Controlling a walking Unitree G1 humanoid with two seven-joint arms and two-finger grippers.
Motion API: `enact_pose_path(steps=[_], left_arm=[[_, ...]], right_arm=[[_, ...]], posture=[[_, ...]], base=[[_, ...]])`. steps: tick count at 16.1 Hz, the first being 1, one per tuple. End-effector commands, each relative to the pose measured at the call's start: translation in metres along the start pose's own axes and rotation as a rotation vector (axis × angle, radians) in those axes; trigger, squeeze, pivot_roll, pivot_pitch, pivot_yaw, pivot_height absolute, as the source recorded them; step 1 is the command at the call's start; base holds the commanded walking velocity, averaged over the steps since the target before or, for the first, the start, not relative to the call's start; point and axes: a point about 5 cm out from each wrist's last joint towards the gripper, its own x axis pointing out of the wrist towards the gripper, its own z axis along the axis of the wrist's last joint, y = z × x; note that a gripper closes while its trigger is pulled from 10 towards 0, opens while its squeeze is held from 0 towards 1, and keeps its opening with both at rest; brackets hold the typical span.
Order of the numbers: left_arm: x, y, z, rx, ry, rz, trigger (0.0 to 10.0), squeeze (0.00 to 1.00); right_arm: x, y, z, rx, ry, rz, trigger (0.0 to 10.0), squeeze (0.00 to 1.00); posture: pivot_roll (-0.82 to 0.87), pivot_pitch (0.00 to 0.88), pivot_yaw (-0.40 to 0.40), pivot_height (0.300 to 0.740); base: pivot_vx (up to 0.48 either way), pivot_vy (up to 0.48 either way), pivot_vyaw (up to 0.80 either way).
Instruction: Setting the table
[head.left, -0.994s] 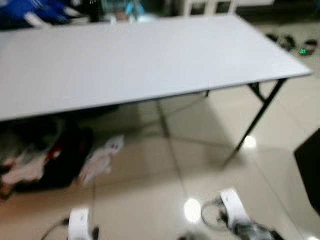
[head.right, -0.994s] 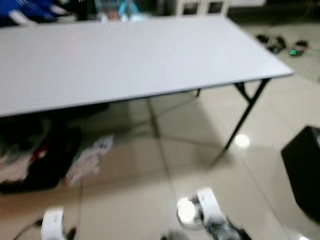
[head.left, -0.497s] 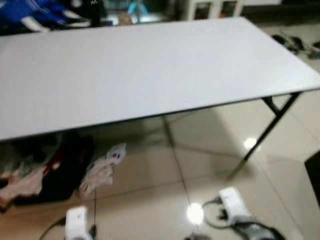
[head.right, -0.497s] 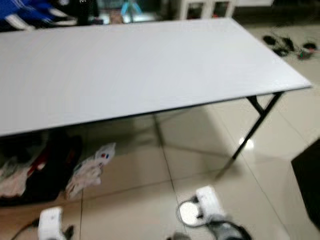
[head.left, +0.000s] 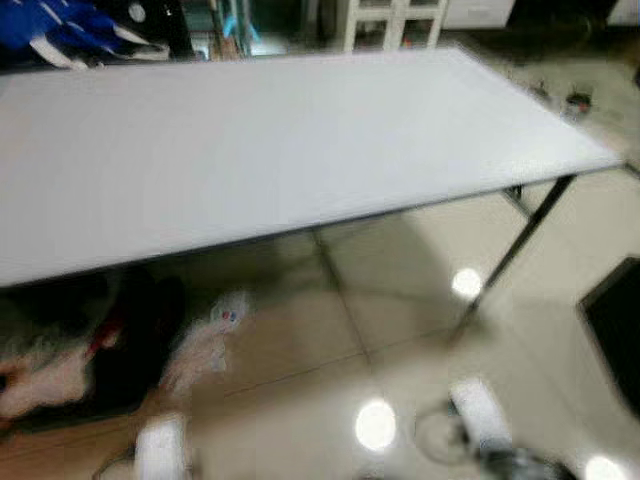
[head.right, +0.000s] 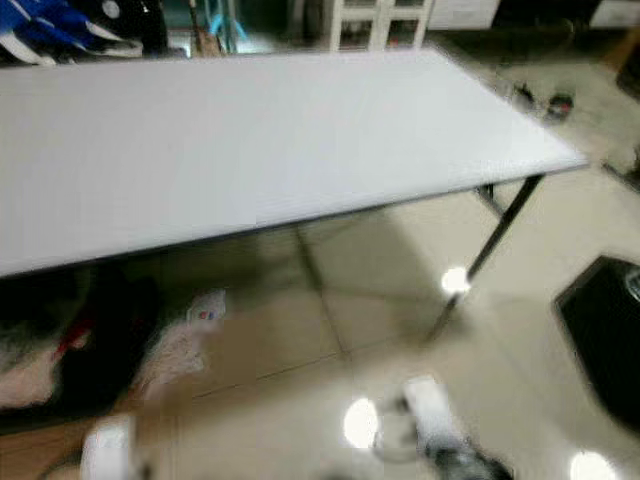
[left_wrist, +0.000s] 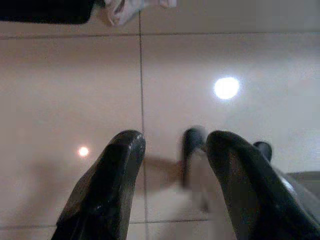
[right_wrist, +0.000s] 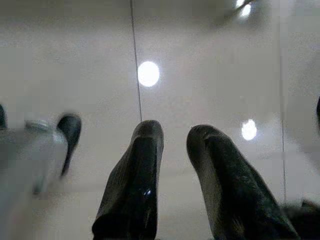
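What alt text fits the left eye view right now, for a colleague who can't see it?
A long white table with black legs stands bare in front of the robot on a glossy tiled floor, the picture slightly blurred. Under its left part lies a heap of clothes; blue fabric sits beyond the far left corner.

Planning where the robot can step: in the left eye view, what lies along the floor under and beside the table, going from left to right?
Pile of clothes → dark bag → crumpled white cloth → table leg → black box at the right edge.
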Motion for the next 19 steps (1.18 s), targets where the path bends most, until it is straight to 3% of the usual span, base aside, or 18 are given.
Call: enact_pose_path(steps=[1, 19], left_arm=[[-0.0023, 0.0100, -0.0069, 0.018, 0.024, 0.025, 10.0, 0.00], [-0.0018, 0.0129, -0.0035, 0.036, 0.024, 0.018, 10.0, 0.00]], right_arm=[[0.0016, 0.0049, 0.0117, -0.017, -0.034, 0.016, 10.0, 0.00], [0.0025, 0.0131, 0.0161, -0.018, -0.040, 0.035, 10.0, 0.00]], posture=[[-0.08, 0.051, -0.034, 0.740], [-0.08, 0.039, -0.020, 0.740]], base=[[0.000, 0.480, 0.00], [0.000, 0.480, 0.00]])
